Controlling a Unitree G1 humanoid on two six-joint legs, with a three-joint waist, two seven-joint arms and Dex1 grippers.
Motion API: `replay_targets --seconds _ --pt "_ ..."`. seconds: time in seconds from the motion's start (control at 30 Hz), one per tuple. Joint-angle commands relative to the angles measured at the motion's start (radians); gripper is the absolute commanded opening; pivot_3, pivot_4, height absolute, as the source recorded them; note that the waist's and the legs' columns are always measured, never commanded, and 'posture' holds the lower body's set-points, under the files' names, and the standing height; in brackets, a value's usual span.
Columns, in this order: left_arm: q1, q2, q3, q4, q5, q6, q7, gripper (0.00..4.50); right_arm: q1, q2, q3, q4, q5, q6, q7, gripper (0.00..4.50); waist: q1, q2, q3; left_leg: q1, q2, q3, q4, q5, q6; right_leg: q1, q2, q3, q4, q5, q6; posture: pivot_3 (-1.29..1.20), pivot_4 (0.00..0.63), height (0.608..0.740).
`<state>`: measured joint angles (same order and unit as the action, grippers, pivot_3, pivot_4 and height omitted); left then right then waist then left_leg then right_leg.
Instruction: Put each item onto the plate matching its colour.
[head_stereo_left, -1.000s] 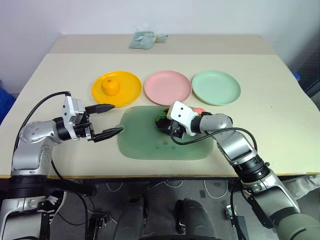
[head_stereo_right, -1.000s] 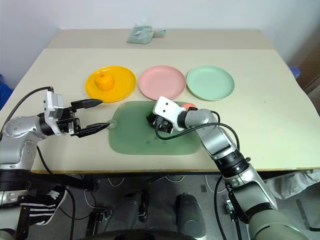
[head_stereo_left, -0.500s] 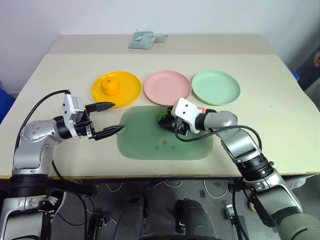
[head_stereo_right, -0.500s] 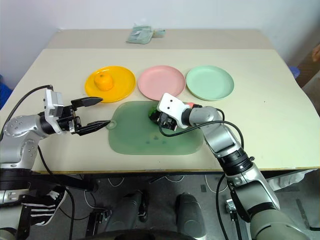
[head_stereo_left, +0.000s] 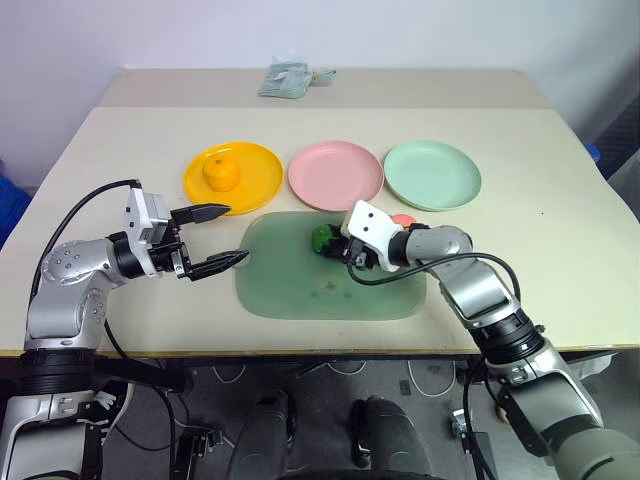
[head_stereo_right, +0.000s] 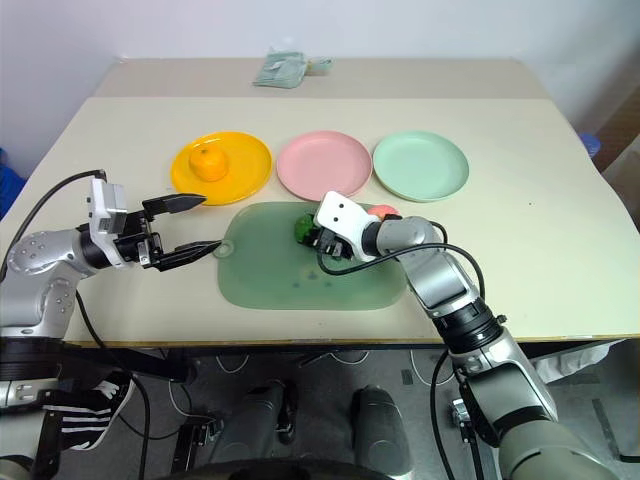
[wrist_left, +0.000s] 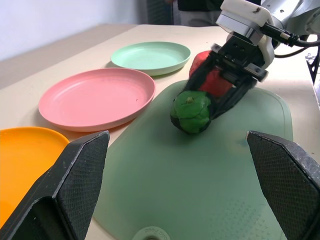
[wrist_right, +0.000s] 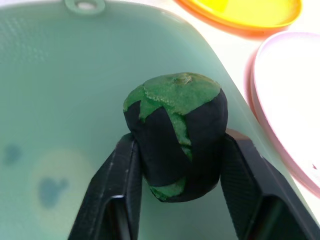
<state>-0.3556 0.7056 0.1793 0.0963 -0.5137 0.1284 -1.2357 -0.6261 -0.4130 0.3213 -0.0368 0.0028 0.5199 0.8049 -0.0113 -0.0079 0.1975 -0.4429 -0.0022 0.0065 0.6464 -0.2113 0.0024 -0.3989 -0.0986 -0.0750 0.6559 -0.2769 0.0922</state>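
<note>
The dark green-and-black fruit (wrist_right: 176, 135) sits on the pale green mat (head_stereo_left: 300, 285), squeezed between the two black fingers of my right gripper (wrist_right: 180, 145), which is shut on it. Just behind that gripper lies the pinkish-red apple (wrist_left: 212, 80), partly hidden. An orange fruit (head_stereo_left: 221, 172) rests on the yellow-orange plate (head_stereo_left: 262, 170). Beside it, the pink plate (head_stereo_left: 335, 172) and the mint green plate (head_stereo_left: 432, 174) hold nothing. My left gripper (head_stereo_left: 235, 235) hovers open at the mat's left edge, pointing toward the green fruit, with nothing between its fingers.
A crumpled grey-green cloth (head_stereo_left: 290, 78) lies at the far edge of the table. The three plates stand in a row just behind the mat. Bare tabletop (head_stereo_left: 560, 230) extends to the right of the mat and plates.
The right gripper's fingers have closed onto the green-and-black fruit, which now shows more at the gripper's left. The left arm has kept still.
</note>
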Motion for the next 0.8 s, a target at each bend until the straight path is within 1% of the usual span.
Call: replay_targets --seconds 0.03,0.1,0.17,0.23,0.3,0.37,0.43,0.5,0.63,0.67,0.73,0.8 --pt "-0.008 -0.004 0.023 -0.039 -0.035 0.02 0.013 4.5 -0.039 0.044 -0.094 -0.07 0.087 0.04 -0.022 2.34 0.001 0.0 0.0 0.0 0.0 0.0 0.0 0.0 0.0 0.0 0.0 0.0 0.0 0.0 0.0 0.0 0.15 0.74" --pt "-0.018 -0.011 0.028 -0.041 -0.045 0.03 0.026 4.5 -0.076 0.101 -0.175 -0.064 0.149 0.088 -0.073 2.34 0.0 0.0 0.0 0.0 0.0 0.0 0.0 0.0 0.0 0.0 0.0 0.0 0.0 0.0 0.0 0.0 0.15 0.74" --pt "-0.032 -0.021 0.031 -0.039 -0.052 0.036 0.044 4.5 -0.132 0.151 -0.261 -0.016 0.174 0.098 -0.166 2.34 0.0 0.0 0.0 0.0 0.0 0.0 0.0 0.0 0.0 0.0 0.0 0.0 0.0 0.0 0.0 0.0 0.15 0.74" --pt "-0.046 -0.036 0.033 -0.041 -0.056 0.048 0.071 4.5 -0.192 0.174 -0.336 0.062 0.174 0.09 -0.262 2.34 0.002 0.0 0.0 0.0 0.0 0.0 0.0 0.0 0.0 -0.001 0.0 0.0 0.001 0.0 0.0 0.0 0.15 0.74" --pt "-0.065 -0.058 0.027 -0.031 -0.025 0.018 0.115 4.5 -0.24 0.169 -0.381 0.155 0.141 0.046 -0.362 2.34 0.006 0.0 0.0 0.0 0.0 0.0 0.0 0.0 0.0 0.0 0.0 0.0 0.001 0.0 0.0 0.0 0.15 0.74" --pt "-0.086 -0.075 0.025 -0.015 -0.015 0.021 0.156 4.5 -0.27 0.144 -0.395 0.25 0.1 0.004 -0.433 2.34 0.009 -0.001 0.0 0.0 -0.001 0.0 0.0 0.0 0.0 0.0 0.0 0.0 0.001 0.0 0.0 0.0 0.15 0.74" --pt "-0.103 -0.082 0.012 0.005 0.027 0.002 0.197 4.5 -0.298 0.114 -0.404 0.362 0.052 -0.029 -0.516 2.34 0.007 -0.001 0.0 0.0 -0.001 0.0 0.0 0.0 0.0 0.0 0.0 0.0 0.0 0.0 0.0 0.0 0.15 0.74" --pt "-0.101 -0.08 0.005 0.006 0.038 0.001 0.197 4.5 -0.312 0.084 -0.401 0.455 0.016 -0.069 -0.568 2.34 0.001 0.0 0.0 0.0 -0.001 0.002 -0.001 0.0 0.0 -0.001 0.0 0.001 0.001 0.0 0.0 0.0 0.15 0.74" --pt "-0.1 -0.076 0.006 0.013 0.045 0.005 0.198 4.5 -0.31 0.065 -0.4 0.552 0.029 -0.119 -0.54 2.34 -0.008 0.0 0.0 0.0 0.0 0.014 -0.002 0.0 0.0 -0.008 0.0 0.011 0.005 0.0 0.0 0.0 0.15 0.74" --pt "-0.101 -0.078 0.008 0.011 0.043 0.006 0.196 4.5 -0.307 0.061 -0.403 0.573 0.029 -0.125 -0.536 2.58 -0.012 0.0 0.0 0.0 0.0 0.015 -0.003 0.0 0.0 -0.009 0.001 0.013 0.005 0.0 0.0 0.0 0.15 0.74" --pt "-0.094 -0.078 0.007 -0.001 0.037 0.012 0.19 4.5 -0.301 0.059 -0.399 0.588 0.019 -0.138 -0.541 3.25 -0.013 0.0 0.0 0.001 0.002 0.016 -0.003 0.0 0.0 -0.011 0.001 0.016 0.007 0.0 0.0 0.0 0.15 0.74" --pt "-0.085 -0.076 0.005 -0.017 0.028 0.02 0.183 4.5 -0.302 0.063 -0.402 0.579 0.023 -0.153 -0.542 4.14 -0.011 0.0 0.0 0.001 0.003 0.017 -0.003 0.0 0.0 -0.011 0.002 0.017 0.007 0.0 0.0 0.0 0.15 0.74"
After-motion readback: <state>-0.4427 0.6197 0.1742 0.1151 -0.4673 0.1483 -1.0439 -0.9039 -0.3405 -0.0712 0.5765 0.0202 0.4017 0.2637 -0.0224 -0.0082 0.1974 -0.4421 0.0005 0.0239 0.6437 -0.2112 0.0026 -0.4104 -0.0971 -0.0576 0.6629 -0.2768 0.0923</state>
